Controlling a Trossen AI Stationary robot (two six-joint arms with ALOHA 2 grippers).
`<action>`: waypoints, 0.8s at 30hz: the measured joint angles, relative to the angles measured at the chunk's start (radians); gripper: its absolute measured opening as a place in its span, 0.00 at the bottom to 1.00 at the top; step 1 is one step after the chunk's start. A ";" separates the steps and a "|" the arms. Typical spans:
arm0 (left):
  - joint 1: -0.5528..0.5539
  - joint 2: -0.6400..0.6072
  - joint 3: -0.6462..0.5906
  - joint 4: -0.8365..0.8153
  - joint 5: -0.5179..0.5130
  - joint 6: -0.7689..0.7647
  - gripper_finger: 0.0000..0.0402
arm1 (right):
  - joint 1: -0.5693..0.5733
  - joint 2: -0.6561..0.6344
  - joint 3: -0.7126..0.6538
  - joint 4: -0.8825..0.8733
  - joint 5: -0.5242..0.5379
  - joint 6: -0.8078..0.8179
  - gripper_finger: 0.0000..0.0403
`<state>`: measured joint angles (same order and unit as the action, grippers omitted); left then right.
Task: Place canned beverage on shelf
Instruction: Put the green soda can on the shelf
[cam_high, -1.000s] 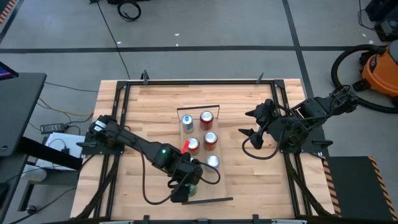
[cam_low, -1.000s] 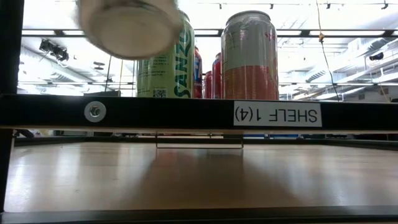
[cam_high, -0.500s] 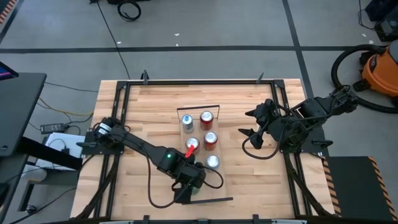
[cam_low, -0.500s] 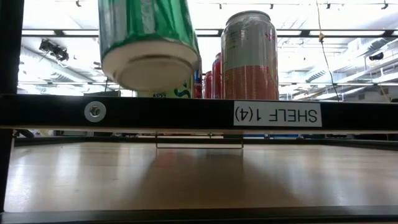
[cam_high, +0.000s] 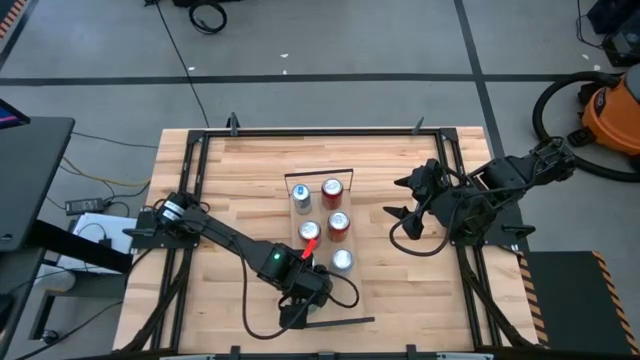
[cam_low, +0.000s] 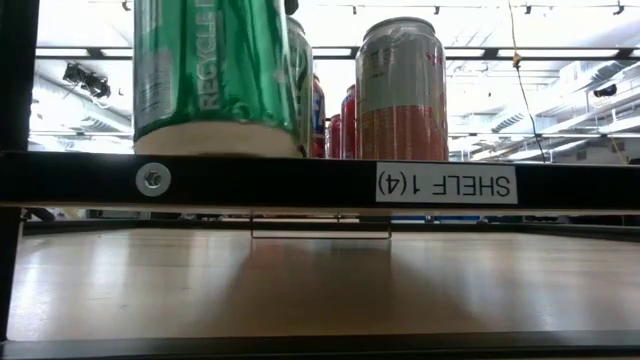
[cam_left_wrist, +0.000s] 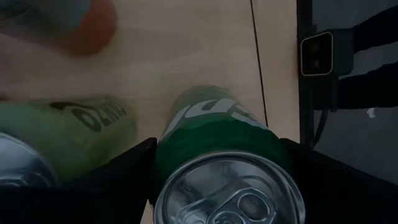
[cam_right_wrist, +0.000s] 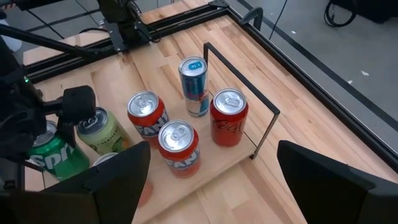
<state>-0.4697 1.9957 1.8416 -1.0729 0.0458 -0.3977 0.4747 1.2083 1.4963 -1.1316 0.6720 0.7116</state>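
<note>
The slatted wooden tabletop (cam_high: 230, 190) carried a narrow pale-wood shelf (cam_right_wrist: 227, 158) near its middle, a black wire rail at each short end. Several cans stood along the shelf: a blue-and-silver can (cam_right_wrist: 193, 86) and a red can (cam_right_wrist: 229, 117) by one rail, two more red cans (cam_right_wrist: 148, 116) behind them, and a light green can (cam_right_wrist: 102, 130) farther along. The left gripper (cam_left_wrist: 224, 180) grasped an upright green can (cam_low: 215, 75) by its sides at the shelf's other end, its base on or just above the board. The right gripper (cam_high: 400, 198) waited released over the tabletop's right side.
</note>
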 joint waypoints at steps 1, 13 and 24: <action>0.000 0.000 0.000 0.001 -0.001 0.000 0.79 | 0.000 0.000 0.000 0.000 0.000 0.000 0.90; 0.000 0.002 0.000 0.008 -0.005 -0.006 0.87 | 0.000 0.000 0.000 0.000 0.000 0.000 0.90; 0.000 0.002 0.000 0.008 -0.007 -0.013 0.89 | 0.000 0.000 0.000 0.000 0.000 -0.008 0.90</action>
<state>-0.4702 1.9980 1.8416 -1.0645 0.0387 -0.4107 0.4747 1.2083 1.4960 -1.1316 0.6720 0.7040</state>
